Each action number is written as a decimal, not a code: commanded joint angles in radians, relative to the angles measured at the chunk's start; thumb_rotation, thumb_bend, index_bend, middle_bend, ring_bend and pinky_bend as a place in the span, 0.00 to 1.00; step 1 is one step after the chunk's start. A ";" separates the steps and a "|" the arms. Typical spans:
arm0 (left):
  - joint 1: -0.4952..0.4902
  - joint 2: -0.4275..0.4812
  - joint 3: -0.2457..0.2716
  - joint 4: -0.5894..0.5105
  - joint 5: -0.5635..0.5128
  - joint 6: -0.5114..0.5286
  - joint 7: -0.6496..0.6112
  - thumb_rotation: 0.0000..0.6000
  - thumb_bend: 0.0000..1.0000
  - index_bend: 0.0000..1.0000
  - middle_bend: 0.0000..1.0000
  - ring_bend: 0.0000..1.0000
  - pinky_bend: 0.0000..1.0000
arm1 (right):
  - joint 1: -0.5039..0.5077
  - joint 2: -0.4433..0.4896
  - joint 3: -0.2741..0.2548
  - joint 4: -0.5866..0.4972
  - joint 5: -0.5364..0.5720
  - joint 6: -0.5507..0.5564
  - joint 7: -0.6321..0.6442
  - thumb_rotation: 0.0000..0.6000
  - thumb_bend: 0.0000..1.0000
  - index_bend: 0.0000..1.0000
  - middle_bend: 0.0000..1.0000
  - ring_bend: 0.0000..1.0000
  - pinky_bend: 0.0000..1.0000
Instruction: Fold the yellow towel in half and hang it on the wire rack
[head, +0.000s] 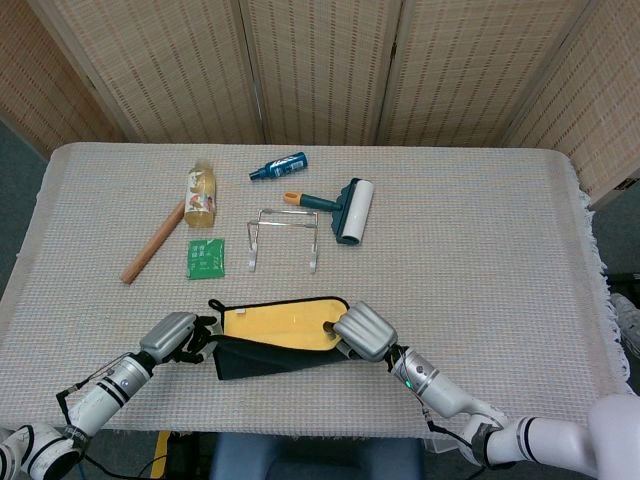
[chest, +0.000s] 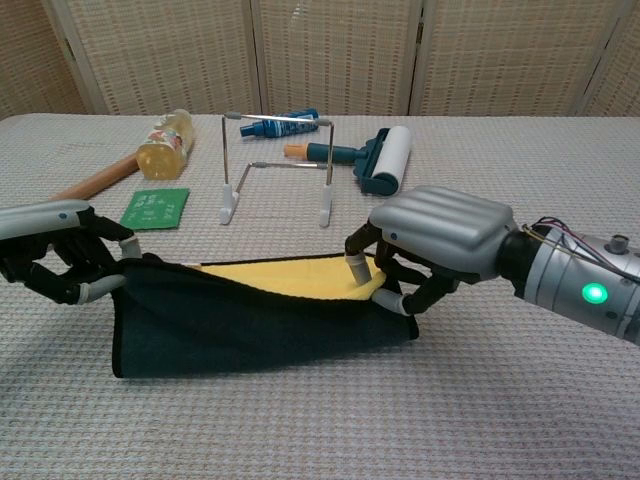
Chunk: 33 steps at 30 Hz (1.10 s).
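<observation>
The yellow towel (head: 280, 328) with a black back (chest: 250, 325) lies near the table's front edge, its near half lifted and carried over the far half. My left hand (head: 176, 335) pinches its near-left corner, also seen in the chest view (chest: 62, 265). My right hand (head: 358, 332) pinches the near-right corner, held above the towel (chest: 432, 248). A strip of yellow (chest: 285, 277) shows between the raised black flap and the table. The wire rack (head: 284, 238) stands upright behind the towel (chest: 277, 165).
Around the rack lie a lint roller (head: 345, 208), a blue spray bottle (head: 279, 166), a juice bottle (head: 201, 193), a wooden stick (head: 152, 243) and a green packet (head: 205, 258). The table's front edge (head: 320, 432) runs well nearer to me than both hands.
</observation>
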 joint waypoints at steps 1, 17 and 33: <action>-0.013 -0.015 -0.018 0.027 -0.029 -0.034 -0.021 1.00 0.54 0.52 0.86 0.78 0.86 | 0.016 -0.019 0.015 0.024 0.022 -0.016 -0.004 1.00 0.45 0.62 0.87 0.93 1.00; -0.024 -0.037 -0.051 0.087 -0.102 -0.116 -0.022 1.00 0.49 0.33 0.85 0.77 0.86 | 0.079 -0.089 0.043 0.127 0.072 -0.049 -0.001 1.00 0.45 0.62 0.87 0.93 1.00; 0.089 -0.016 -0.073 0.029 -0.115 0.083 0.128 1.00 0.37 0.00 0.77 0.69 0.86 | 0.122 -0.133 0.061 0.216 0.108 -0.062 0.010 1.00 0.45 0.61 0.86 0.93 1.00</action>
